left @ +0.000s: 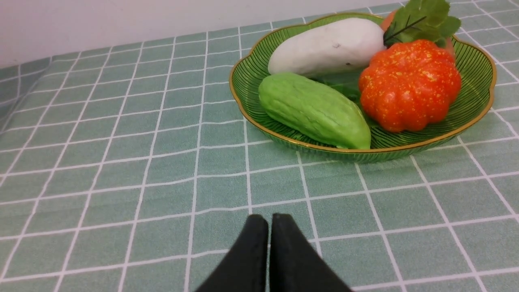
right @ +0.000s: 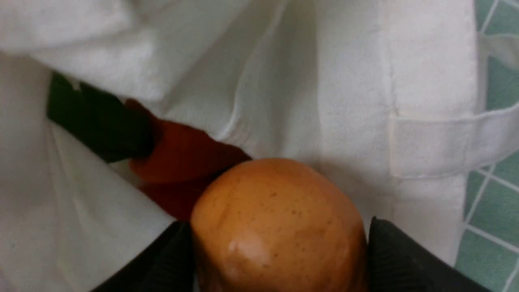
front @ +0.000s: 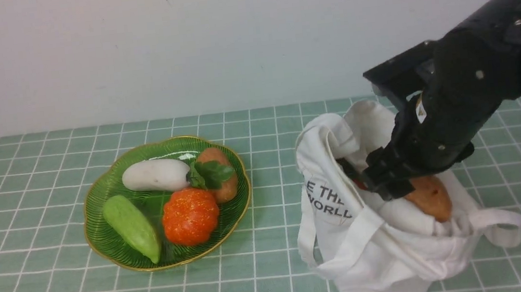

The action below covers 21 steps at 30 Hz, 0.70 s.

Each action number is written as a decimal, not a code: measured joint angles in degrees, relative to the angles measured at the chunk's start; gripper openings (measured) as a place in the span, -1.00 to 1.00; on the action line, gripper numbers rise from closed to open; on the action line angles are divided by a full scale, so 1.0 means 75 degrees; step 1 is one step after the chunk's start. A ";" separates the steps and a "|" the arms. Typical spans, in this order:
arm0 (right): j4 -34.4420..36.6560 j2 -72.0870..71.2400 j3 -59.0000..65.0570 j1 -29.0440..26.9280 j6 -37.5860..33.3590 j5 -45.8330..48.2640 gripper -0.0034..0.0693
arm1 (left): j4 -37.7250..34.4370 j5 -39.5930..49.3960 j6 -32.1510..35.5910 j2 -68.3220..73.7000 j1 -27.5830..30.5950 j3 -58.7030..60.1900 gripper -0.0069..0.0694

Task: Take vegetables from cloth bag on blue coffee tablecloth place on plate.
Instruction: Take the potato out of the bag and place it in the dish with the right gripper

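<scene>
The white cloth bag (front: 388, 258) slumps on the blue coffee tablecloth (front: 28, 189) at the right, its mouth open. My right gripper (front: 390, 185) reaches into it and is shut on a tan-orange potato (front: 433, 198); in the right wrist view both fingers press the potato's (right: 279, 219) sides. A red vegetable (right: 182, 154) with a dark green end (right: 97, 121) lies deeper in the bag. The green plate (front: 100, 230) at the left holds a white radish (front: 154, 175), a green gourd (front: 131, 227), an orange-red pumpkin (front: 190, 216) and a brown-orange potato (front: 219, 169). My left gripper (left: 269, 227) is shut and empty, near the plate (left: 474, 61).
A pale wall runs behind the table's far edge. One bag strap (front: 506, 226) loops out to the right on the cloth. A strip of bare cloth lies between plate and bag.
</scene>
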 joint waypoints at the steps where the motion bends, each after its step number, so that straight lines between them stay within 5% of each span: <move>1: 0.0108 0.0213 -0.0005 0.0000 0.0000 0.0000 0.44 | 0.0000 0.0000 0.0000 0.0000 0.0000 0.0000 -0.84; 10: 0.0479 0.0674 -0.0076 0.0000 0.0139 -0.0122 0.47 | 0.0000 0.0000 0.0000 0.0000 0.0000 0.0000 -0.84; 15: 0.0595 0.0674 -0.0076 0.0000 0.0206 -0.0301 0.75 | 0.0000 0.0000 0.0000 0.0000 0.0000 0.0000 -0.84; 21: 0.0614 0.0624 -0.0076 0.0000 0.0514 -0.0445 0.79 | 0.0000 0.0000 0.0000 0.0000 0.0000 0.0000 -0.84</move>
